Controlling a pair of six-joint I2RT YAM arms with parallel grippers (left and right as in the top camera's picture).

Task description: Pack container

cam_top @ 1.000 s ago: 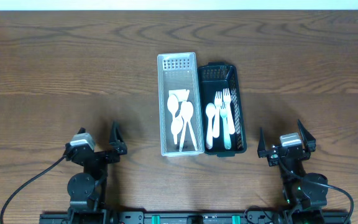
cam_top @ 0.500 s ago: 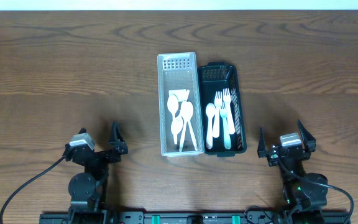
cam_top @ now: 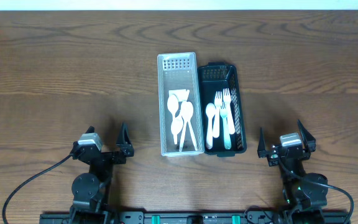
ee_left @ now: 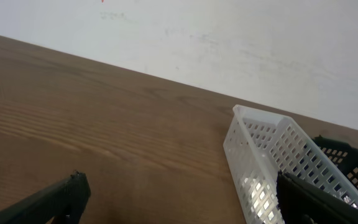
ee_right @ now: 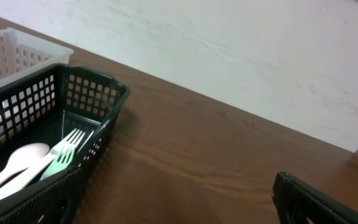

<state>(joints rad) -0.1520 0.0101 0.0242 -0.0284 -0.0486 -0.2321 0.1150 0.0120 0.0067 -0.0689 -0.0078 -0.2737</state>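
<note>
A clear white basket (cam_top: 180, 104) with several white spoons (cam_top: 181, 116) stands at the table's middle, touching a black basket (cam_top: 223, 109) with forks and spoons (cam_top: 221, 118) on its right. My left gripper (cam_top: 106, 142) is open and empty, near the front edge, left of the white basket (ee_left: 272, 155). My right gripper (cam_top: 281, 138) is open and empty, right of the black basket (ee_right: 48, 130). A pale green fork (ee_right: 64, 152) and a white spoon (ee_right: 17, 163) show in it.
The wooden table (cam_top: 61, 74) runs wide on both sides of the baskets. A white wall (ee_left: 229, 31) stands beyond the far edge. The arm bases (cam_top: 86, 193) sit at the front edge.
My left gripper has shifted a little to the right, toward the white basket. The right arm and the baskets have not moved.
</note>
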